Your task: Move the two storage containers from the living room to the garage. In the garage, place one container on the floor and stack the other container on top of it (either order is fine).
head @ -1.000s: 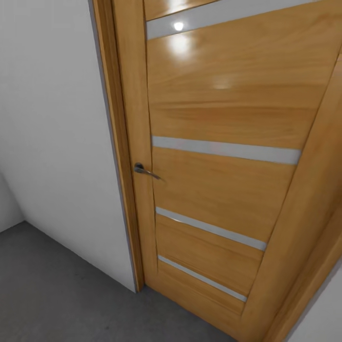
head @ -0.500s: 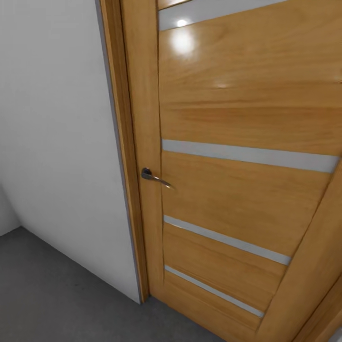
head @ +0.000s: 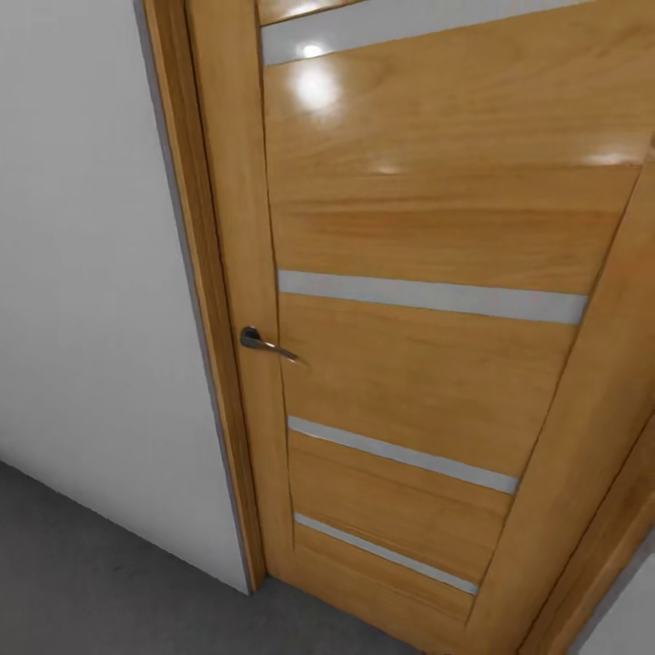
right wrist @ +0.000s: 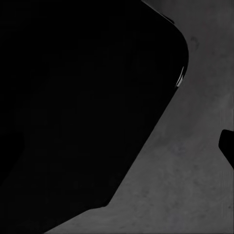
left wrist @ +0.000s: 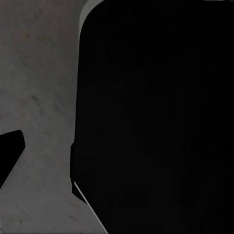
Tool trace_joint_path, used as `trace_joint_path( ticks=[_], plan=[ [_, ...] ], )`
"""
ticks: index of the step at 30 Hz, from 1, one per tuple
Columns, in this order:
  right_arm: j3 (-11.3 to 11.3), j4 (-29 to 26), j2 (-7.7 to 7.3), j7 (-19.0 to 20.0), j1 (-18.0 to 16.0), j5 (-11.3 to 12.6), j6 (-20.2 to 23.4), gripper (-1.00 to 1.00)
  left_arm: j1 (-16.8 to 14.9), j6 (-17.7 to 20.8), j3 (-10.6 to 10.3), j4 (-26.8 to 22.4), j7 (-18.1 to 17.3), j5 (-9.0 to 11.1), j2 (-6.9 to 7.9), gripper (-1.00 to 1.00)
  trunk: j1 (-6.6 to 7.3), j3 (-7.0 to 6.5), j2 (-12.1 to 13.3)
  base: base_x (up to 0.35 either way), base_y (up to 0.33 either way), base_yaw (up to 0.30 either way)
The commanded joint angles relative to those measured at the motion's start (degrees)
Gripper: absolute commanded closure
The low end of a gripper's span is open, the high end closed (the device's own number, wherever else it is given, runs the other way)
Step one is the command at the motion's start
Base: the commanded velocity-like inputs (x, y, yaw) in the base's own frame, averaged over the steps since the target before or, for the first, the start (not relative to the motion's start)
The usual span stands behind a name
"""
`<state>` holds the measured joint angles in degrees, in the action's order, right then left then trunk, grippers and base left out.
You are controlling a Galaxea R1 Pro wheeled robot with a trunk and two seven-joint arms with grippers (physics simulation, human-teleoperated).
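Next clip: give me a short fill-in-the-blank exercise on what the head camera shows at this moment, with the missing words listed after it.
1. The head view faces a closed oak door crossed by ____ frosted strips.
2. The metal lever handle sits near the door's ____ edge in the head view.
3. Left of the door frame stands a plain ____ wall.
4. The floor below the wall is dark ____ concrete.

Missing words: four; left; white; grey
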<state>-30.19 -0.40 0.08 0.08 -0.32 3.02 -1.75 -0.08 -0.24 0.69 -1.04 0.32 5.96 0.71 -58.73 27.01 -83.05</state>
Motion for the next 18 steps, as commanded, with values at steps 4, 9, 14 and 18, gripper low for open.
trace_joint_path(
  ticks=[4, 9, 14, 18],
  plan=[
    [-0.31, 0.05, 0.01, 0.01, -0.03, 0.32, -0.18, -1.0, -0.01, -0.02, 0.01, -0.02, 0.03, 0.57, 0.0, -1.0, 0.0, -0.13, -0.03, 0.0, 0.0, -0.207],
    [-0.31, 0.05, 0.01, 0.01, -0.04, 0.32, -0.18, -1.0, -0.01, -0.02, 0.01, -0.02, 0.03, 0.56, 0.0, -1.0, 0.0, -0.35, -0.03, 0.0, 0.0, -0.208],
    [-0.31, 0.05, 0.01, 0.01, -0.03, 0.32, -0.18, -1.0, -0.01, -0.02, 0.01, -0.02, 0.03, 0.55, 0.0, -1.0, 0.0, -0.56, -0.03, 0.0, 0.0, -0.199],
    [-0.31, 0.05, 0.0, 0.01, -0.03, 0.31, -0.18, -1.0, -0.01, -0.02, 0.01, -0.02, 0.03, 0.55, 0.0, -1.0, 0.0, -0.65, -0.03, 0.0, 0.005, -0.068]
  ],
)
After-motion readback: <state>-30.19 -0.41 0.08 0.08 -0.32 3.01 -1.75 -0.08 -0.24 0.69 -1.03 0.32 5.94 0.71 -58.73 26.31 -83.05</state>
